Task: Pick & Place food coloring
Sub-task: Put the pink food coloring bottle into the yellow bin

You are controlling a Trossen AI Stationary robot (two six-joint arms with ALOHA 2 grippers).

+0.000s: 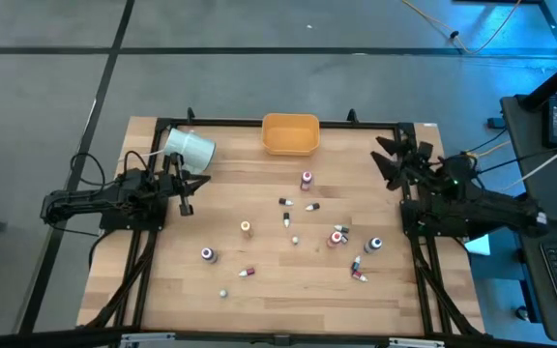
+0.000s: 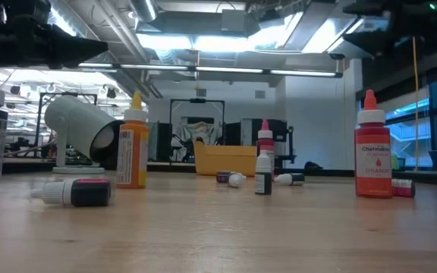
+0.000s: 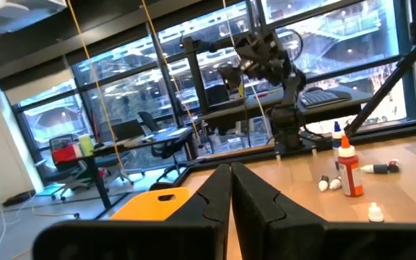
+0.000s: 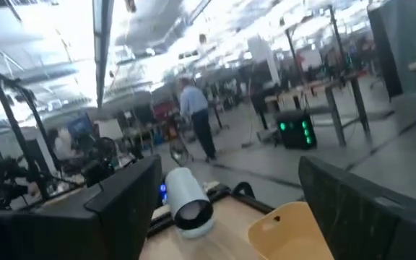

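1. Food coloring bottles [image 1: 307,180] lie scattered on the table, all in front of the orange bin [image 1: 290,133]; none is in it.
2. Left gripper [image 1: 184,184], fingers pressed together and empty, waits left of the bin by the white cylinder on a stand.
3. Right gripper [image 1: 392,155], right of the bin, spreads wide, empty; I'd aim it at one upright bottle.
4. Only the low view reveals legible labels, an orange-bodied bottle [image 2: 372,156] reading plainly.

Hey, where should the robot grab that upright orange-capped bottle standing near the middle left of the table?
Grip the orange-capped bottle around its straight body, below the tapered nozzle, coming straight down from above. It stands upright with open table around it, and the cap narrows to a tip that would likely slip. The left tool is nearer.
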